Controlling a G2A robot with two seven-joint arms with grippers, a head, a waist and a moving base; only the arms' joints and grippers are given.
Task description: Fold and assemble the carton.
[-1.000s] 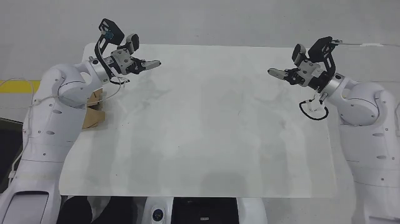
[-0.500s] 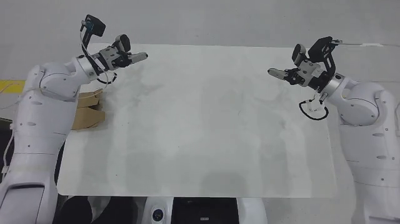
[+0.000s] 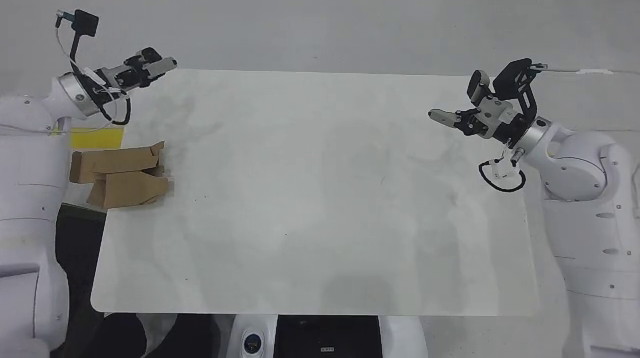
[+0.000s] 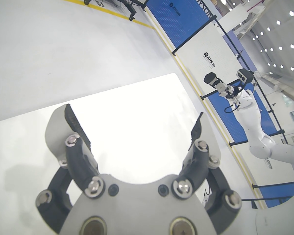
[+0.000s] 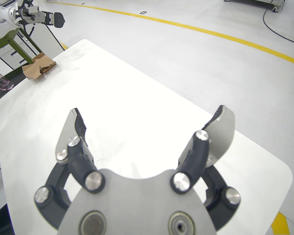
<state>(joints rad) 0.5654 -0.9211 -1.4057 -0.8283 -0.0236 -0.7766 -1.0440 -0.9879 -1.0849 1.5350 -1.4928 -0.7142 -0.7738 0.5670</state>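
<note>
Brown carton, unassembled, on a white desk; two robot hands well clear of it.

Item: carton [image 3: 120,176], brown cardboard with its flaps loose and raised, lying across the left edge of the desk [image 3: 320,218], partly past the edge, about midway between near and far. Left hand [image 4: 134,112]: fingers spread wide, raised at the desk's far-left corner, beyond the carton and not touching it. Right hand [image 5: 148,110]: fingers likewise spread wide, held over the right side of the desk toward the far edge, pointing left across the desk, well apart from the carton.
</note>
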